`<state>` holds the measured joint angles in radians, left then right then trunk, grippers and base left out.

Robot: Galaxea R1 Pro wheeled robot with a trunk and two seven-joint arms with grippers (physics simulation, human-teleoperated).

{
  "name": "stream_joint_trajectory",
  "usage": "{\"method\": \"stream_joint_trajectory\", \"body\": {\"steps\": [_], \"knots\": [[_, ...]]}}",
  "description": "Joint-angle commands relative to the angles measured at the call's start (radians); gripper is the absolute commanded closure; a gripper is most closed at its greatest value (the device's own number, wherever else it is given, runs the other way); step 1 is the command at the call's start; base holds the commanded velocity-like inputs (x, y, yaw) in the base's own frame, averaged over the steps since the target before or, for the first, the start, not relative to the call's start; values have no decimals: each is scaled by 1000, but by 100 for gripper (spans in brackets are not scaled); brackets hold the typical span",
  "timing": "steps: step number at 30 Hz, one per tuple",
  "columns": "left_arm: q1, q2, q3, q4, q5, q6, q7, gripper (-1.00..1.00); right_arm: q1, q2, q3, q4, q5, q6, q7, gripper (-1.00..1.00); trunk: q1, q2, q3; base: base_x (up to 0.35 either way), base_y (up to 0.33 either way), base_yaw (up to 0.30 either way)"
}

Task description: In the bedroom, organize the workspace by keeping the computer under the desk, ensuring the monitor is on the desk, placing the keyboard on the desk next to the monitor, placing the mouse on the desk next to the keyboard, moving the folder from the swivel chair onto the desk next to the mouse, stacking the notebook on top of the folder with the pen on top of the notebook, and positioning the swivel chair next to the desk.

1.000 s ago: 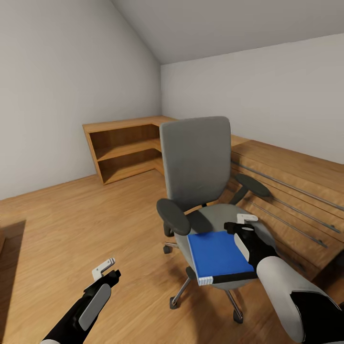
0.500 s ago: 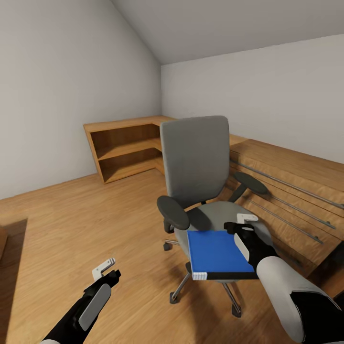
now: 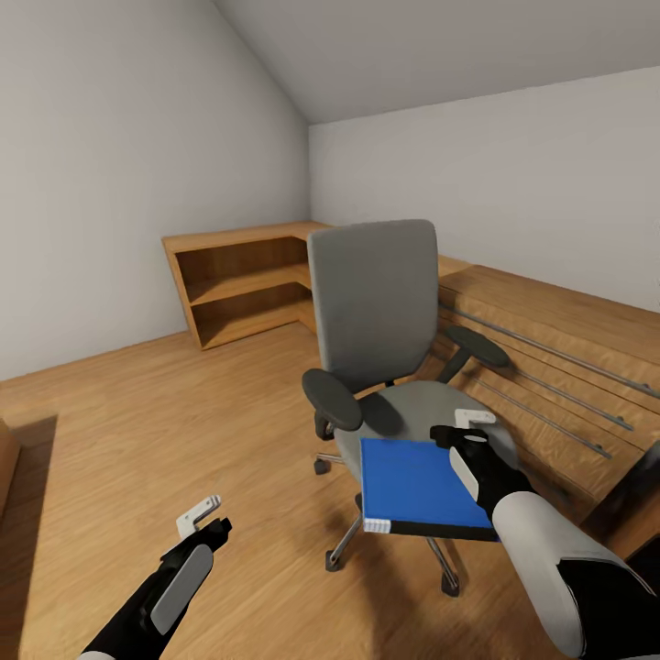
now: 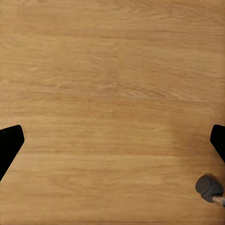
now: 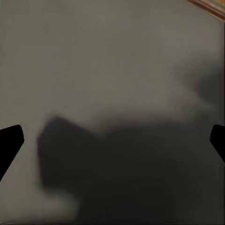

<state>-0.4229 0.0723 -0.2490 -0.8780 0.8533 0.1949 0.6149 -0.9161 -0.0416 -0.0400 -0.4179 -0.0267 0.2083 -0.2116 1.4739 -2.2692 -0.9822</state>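
— On the seat of the swivel chair (image 3: pixel 376 302), what do you see?

— I see the folder (image 3: pixel 417 486). It is bright blue with a black edge, and it lies at the front of the grey seat, with its near edge over the seat's front rim. The chair stands on the light wood floor (image 3: pixel 137 431), and its back is toward the low oak shelving (image 3: pixel 240 284) in the corner.

— Where is the right gripper (image 3: pixel 463 431)?

— It is just above the seat, at the far right corner of the folder. From the head view I cannot tell if it touches the folder. In the right wrist view the two dark fingertips (image 5: pixel 10 140) stand far apart at the edges, with grey seat cloth between them, so the jaws are spread and hold nothing.

— And the left gripper (image 3: pixel 203 519)?

— It hangs over the bare floor, well apart from the chair. Its jaws are also wide and hold nothing. One castor (image 4: pixel 208 187) of the chair is near it.
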Motion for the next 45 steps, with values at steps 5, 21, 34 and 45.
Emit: {"method": "stream_joint_trajectory", "body": {"steps": [5, 21, 34, 45], "knots": [[-1, 1, -4, -1, 5, 3, 8, -100, 0, 0, 0, 66, -12, 3, -2, -100, 0, 0, -1, -7, 0, 0], [-1, 1, -4, -1, 6, 3, 9, -100, 0, 3, -1, 59, -13, -3, 3, -100, 0, 0, 9, 0, 0, 0], [-1, 1, -4, 14, 5, 3, 9, -100, 0, 2, -3, 53, -13, -3, 4, -100, 0, 0, 30, 0, 0, 0], [-1, 1, -5, 44, 5, 3, 11, -100, 0, 2, -2, 51, -13, -3, 4, -100, 0, 0, 47, 0, 0, 0]]}}
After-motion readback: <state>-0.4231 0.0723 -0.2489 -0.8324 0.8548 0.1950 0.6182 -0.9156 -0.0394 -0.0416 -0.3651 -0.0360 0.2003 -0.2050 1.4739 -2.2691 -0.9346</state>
